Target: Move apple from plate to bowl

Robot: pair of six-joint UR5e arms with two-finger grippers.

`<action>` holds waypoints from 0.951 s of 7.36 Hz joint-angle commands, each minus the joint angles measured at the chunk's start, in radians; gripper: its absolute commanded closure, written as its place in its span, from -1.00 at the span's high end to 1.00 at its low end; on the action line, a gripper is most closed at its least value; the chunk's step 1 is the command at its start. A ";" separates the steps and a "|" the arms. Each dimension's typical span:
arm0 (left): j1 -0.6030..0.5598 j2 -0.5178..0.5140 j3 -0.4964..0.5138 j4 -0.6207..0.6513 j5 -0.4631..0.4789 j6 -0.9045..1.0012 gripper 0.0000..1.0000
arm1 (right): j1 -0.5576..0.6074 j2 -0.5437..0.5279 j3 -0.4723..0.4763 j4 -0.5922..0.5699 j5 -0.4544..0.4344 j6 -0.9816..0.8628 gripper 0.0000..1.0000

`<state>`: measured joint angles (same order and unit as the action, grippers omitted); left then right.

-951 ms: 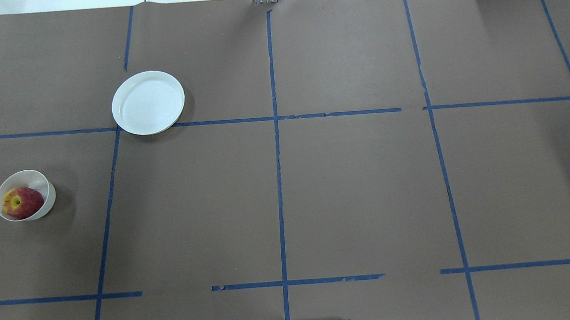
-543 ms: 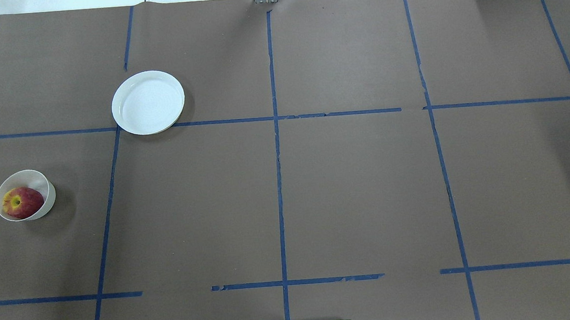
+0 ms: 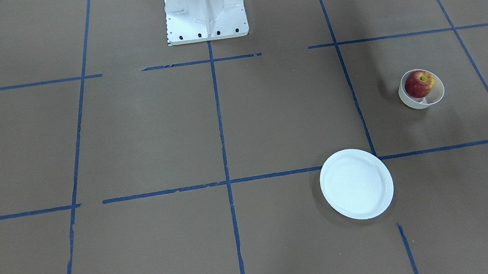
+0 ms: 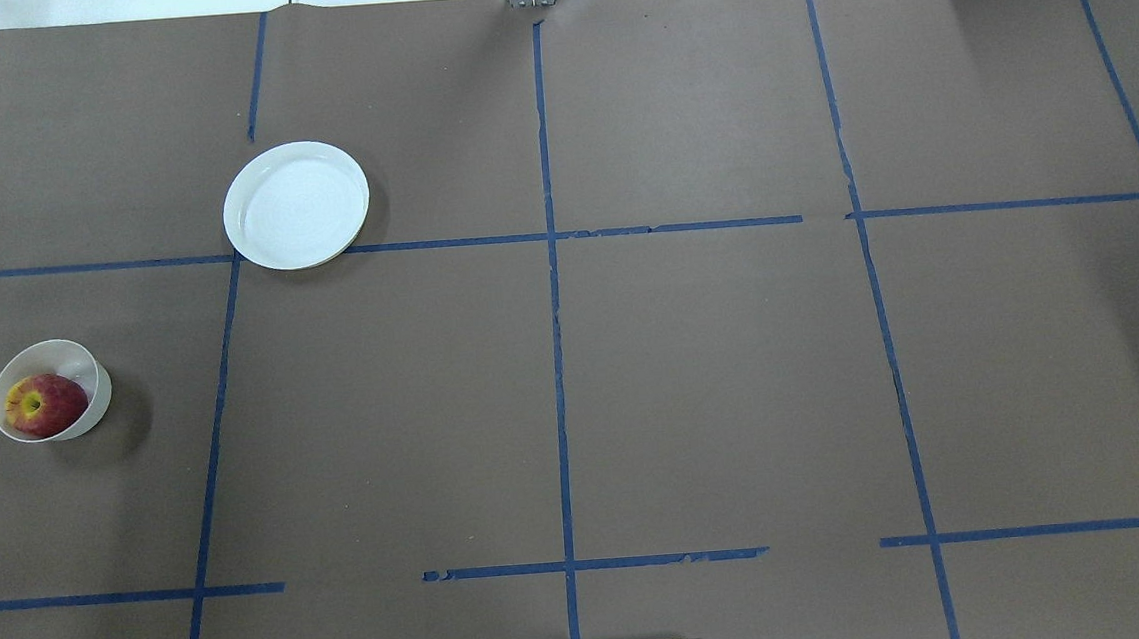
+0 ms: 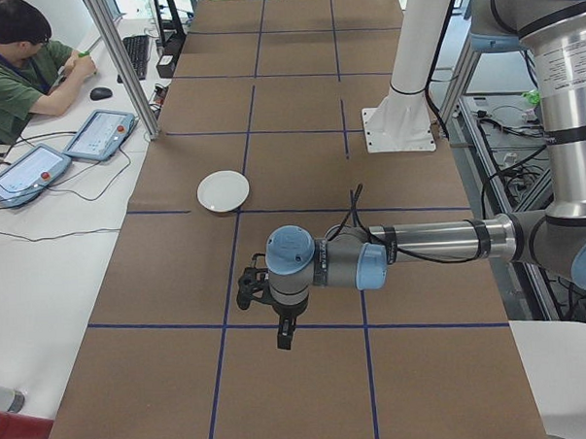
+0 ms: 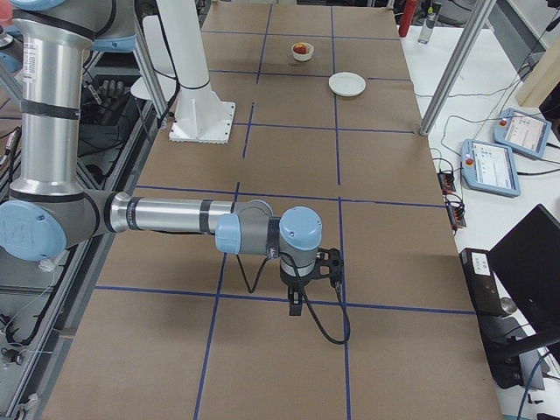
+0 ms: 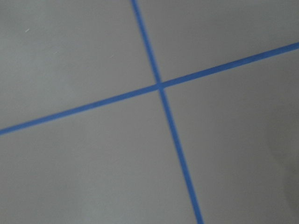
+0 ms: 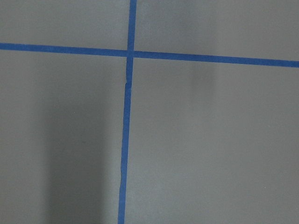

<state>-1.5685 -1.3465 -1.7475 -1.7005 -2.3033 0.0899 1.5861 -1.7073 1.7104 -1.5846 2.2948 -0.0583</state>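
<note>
Apple (image 4: 42,404) sits in the bowl (image 4: 101,388) by the table's left edge, plate (image 4: 296,206) bare, so I'd call it done; next is just parking the arms. Left gripper (image 5: 284,340) and right gripper (image 6: 296,306): can't tell if spread or pinched.

The brown table (image 4: 714,380) carries the plate (image 4: 296,206) and the bowl (image 4: 101,392).

Apple (image 4: 42,405) in bowl (image 4: 102,390), plate (image 4: 296,205) apart.
</note>
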 commanded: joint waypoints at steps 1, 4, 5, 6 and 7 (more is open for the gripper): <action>-0.001 0.009 -0.012 -0.005 0.004 0.005 1.00 | 0.000 0.000 0.000 0.000 0.000 0.000 1.00; -0.002 -0.005 -0.012 -0.007 0.005 0.005 1.00 | 0.000 0.000 0.000 0.000 0.000 0.000 1.00; -0.002 -0.007 -0.012 -0.007 0.004 0.005 1.00 | 0.000 0.000 0.000 0.000 0.000 0.000 1.00; -0.002 -0.005 -0.012 -0.007 0.004 0.004 1.00 | 0.000 0.000 0.000 0.000 0.000 0.000 1.00; -0.002 -0.007 -0.012 -0.007 0.002 0.004 1.00 | 0.000 0.000 0.000 0.000 0.000 0.000 1.00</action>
<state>-1.5708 -1.3519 -1.7595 -1.7074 -2.2995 0.0941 1.5862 -1.7073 1.7104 -1.5846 2.2949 -0.0583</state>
